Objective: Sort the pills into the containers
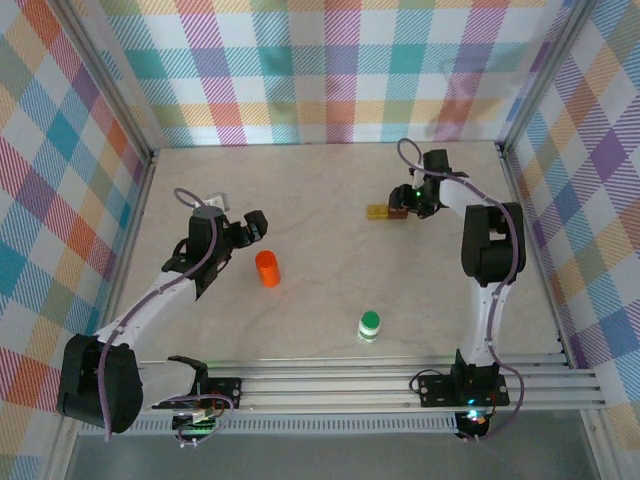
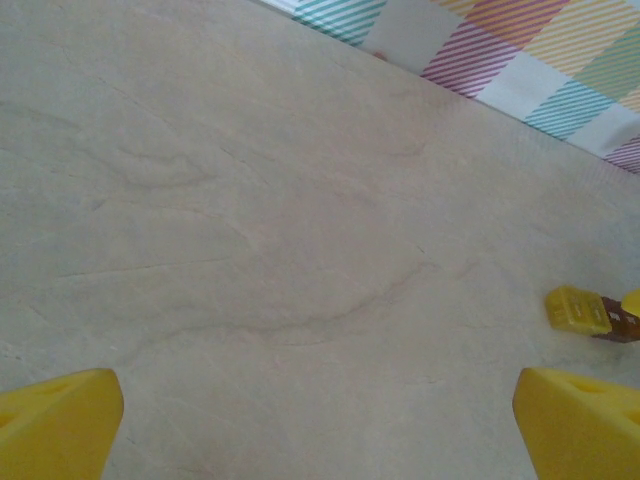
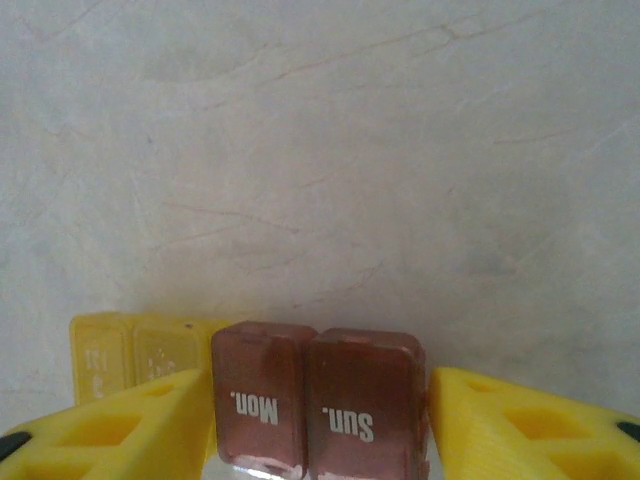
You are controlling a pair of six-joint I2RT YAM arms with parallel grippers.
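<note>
A pale marbled tabletop (image 1: pixel 320 260) is ringed by pastel plaid fabric walls (image 1: pixel 330 60). Far right, the right claw (image 1: pixel 408 200) clamps the brown two-compartment plastic pill box (image 3: pixel 318 395), just beside a yellow plastic pill box (image 3: pixel 130 350). The left claw (image 1: pixel 252 228) hangs spread apart near an orange cylindrical bottle (image 1: pixel 267 269).

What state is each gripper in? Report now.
Left gripper: open, nothing between its fingers.
Right gripper: closed on the brown pill box, fingers against both its sides.
</note>
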